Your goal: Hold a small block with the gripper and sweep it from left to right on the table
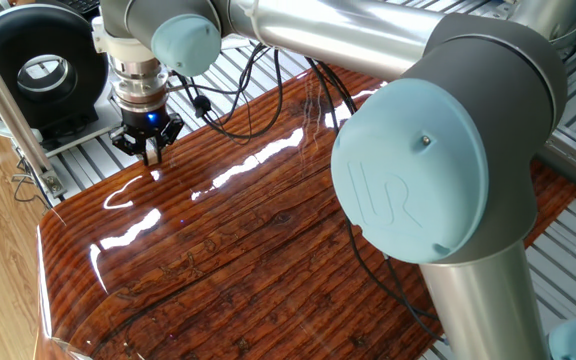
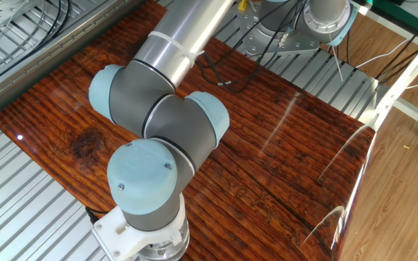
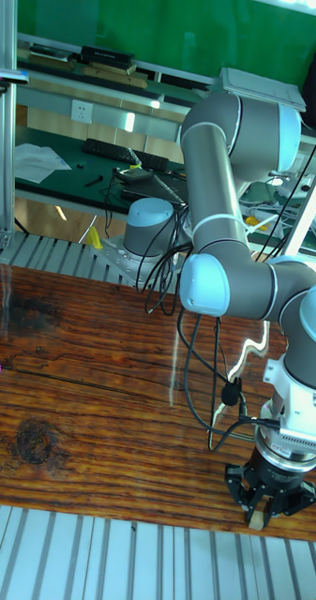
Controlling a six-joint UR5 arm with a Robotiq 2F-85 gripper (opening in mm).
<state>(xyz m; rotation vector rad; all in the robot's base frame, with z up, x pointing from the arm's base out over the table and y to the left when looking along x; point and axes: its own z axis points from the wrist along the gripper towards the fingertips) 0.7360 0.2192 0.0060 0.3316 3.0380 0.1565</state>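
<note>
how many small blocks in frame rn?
1. The small block sits pinched between the fingers of the tool at the near edge of the table, bottom right in the tall view. The arm covers much of the board, so others may be hidden.
</note>
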